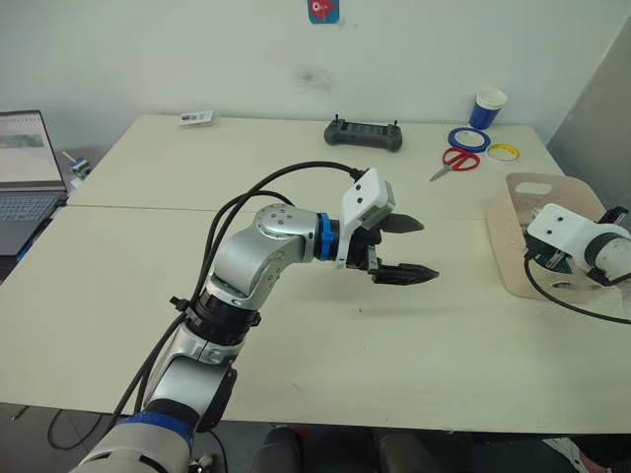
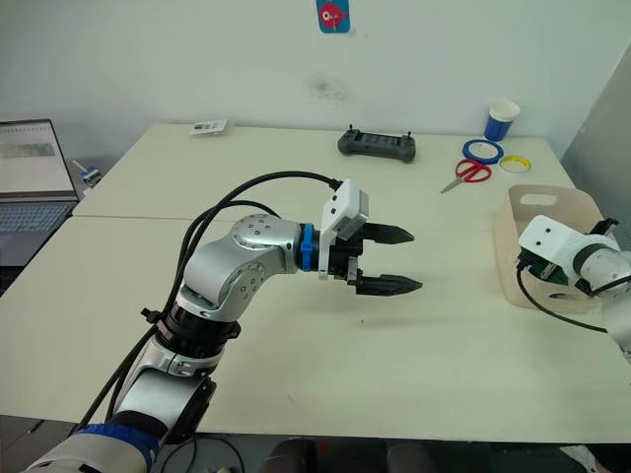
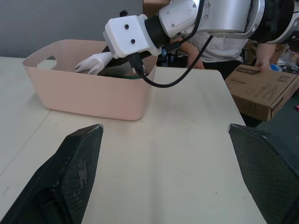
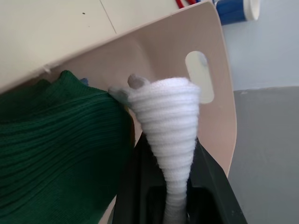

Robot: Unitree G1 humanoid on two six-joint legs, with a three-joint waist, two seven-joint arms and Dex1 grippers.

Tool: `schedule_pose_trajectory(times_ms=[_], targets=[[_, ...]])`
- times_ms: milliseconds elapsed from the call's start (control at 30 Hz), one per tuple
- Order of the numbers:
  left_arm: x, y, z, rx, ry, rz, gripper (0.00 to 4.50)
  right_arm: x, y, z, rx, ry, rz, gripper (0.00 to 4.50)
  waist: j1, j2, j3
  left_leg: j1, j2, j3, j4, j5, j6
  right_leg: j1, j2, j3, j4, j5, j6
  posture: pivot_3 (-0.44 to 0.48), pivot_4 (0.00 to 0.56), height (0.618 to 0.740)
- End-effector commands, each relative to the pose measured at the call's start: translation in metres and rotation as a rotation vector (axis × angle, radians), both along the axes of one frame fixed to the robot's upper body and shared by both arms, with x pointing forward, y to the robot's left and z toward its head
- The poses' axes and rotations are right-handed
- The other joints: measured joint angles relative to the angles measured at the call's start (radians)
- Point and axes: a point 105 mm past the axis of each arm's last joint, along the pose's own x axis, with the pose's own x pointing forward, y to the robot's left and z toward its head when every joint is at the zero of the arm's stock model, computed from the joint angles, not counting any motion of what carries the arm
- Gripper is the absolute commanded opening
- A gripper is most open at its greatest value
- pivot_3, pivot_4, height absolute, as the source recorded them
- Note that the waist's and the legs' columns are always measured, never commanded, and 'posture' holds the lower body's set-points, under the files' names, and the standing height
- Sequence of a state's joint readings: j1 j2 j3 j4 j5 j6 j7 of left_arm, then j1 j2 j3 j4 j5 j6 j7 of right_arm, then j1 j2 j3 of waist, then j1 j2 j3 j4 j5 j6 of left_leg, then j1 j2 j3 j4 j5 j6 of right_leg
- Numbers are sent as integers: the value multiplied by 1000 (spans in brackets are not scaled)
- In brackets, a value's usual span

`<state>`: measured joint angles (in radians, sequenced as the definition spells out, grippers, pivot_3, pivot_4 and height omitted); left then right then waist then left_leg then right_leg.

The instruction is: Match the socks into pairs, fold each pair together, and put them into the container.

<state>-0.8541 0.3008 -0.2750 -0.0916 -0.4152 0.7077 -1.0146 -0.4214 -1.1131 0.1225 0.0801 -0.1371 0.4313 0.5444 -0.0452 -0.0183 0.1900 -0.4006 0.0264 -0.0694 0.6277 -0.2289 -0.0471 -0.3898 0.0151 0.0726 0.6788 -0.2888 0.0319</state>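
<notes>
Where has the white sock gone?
The white sock is pinched in the right claw, inside the container at the table's right edge, beside a dark green sock.

The pale beige-pink rectangular plastic tub (image 1: 513,246) stood on the cream desk (image 1: 296,325) at its right edge. Inside the tub lay a dark green ribbed sock (image 4: 56,140), and beside it a white ribbed sock (image 4: 170,126) sat between the fingers of the right hand (image 4: 168,186), which reached into the tub. The left hand (image 1: 399,251) hung over the desk's middle, left of the tub. Behind the tub, near the desk's far edge, lay red-handled scissors (image 1: 455,161), with a black controller (image 1: 365,133) further left.
</notes>
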Motion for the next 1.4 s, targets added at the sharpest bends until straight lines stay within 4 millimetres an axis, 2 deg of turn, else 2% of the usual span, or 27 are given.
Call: schedule_pose_trajectory(times_ms=[33, 333, 433, 567, 633, 833, 933, 1033, 1233, 1333, 1400], targets=[[-7, -4, 7, -20, -42, -28, 4500, -4, 5, 29, 88, -16, 3, 1276, 4, 0, 0, 0, 0, 0, 0, 0, 0, 0, 0, 0, 0, 0, 0, 0, 150, 740], [-3, -3, 5, -19, -55, -19, 4500, -38, 18, 51, 224, 99, 48, 4473, 8, 0, 0, 0, 0, 0, 1, 0, 0, 0, 0, 0, 1, 0, 0, 0, 150, 740], [-2, -3, 5, -16, -63, -19, 4500, -47, 22, 69, 304, 84, 57, 4473, 7, 0, 0, 0, 0, 0, 1, 0, 0, 0, 0, 0, 1, 0, 0, 0, 150, 740], [-2, -2, 5, -16, -67, -22, 4500, -48, 13, 86, 317, -3, 12, 4473, 8, 1, 0, 1, 0, 0, 1, 0, 0, 1, 0, 0, 1, 0, 0, 0, 150, 740], [-2, -3, 5, -18, -67, -23, 4500, -43, 9, 81, 314, -19, -14, 4473, 7, 1, 0, 1, 0, 0, 2, 0, 0, 1, 0, 0, 1, 0, 0, 0, 150, 740], [-5, -6, 4, -20, -67, -36, 4500, -17, -9, 47, 266, -24, -86, 4473, 6, 0, 0, 1, 0, 0, 2, 0, 0, 1, 0, 0, 1, 0, 0, 0, 150, 740], [-7, -5, 4, -15, -72, -43, 4500, -14, -11, 34, 269, 15, -92, 4473, 7, 1, 0, 1, 0, 1, 2, 0, 0, 0, 0, 0, 2, 0, 0, 0, 150, 740], [-6, 0, 1, -13, -69, -22, 4500, -16, -6, 32, 290, 35, -73, 4473, 5, 1, -1, 1, 0, 1, 1, 0, 0, 0, 0, 0, 1, 0, 0, 0, 150, 740], [3, 20, 4, -17, -72, 72, 4500, -20, -9, 63, 217, -83, -60, 4473, 5, 1, -1, 1, 0, 0, 2, 0, 0, 0, 0, 0, 2, 0, 0, 0, 150, 740], [21, 52, 1, 19, -101, 224, 4500, -28, 5, 98, 222, -241, 33, 4473, 3, 2, -1, 1, 0, 0, 2, 0, 0, 1, 0, 0, 2, 0, 0, 0, 150, 740], [29, 73, -5, 37, -81, 307, 4500, -36, 23, 109, 285, -312, 127, 4473, -6, 2, -1, 1, 1, 0, 1, 0, 0, 0, 0, 0, 2, 0, 0, 0, 150, 740]])
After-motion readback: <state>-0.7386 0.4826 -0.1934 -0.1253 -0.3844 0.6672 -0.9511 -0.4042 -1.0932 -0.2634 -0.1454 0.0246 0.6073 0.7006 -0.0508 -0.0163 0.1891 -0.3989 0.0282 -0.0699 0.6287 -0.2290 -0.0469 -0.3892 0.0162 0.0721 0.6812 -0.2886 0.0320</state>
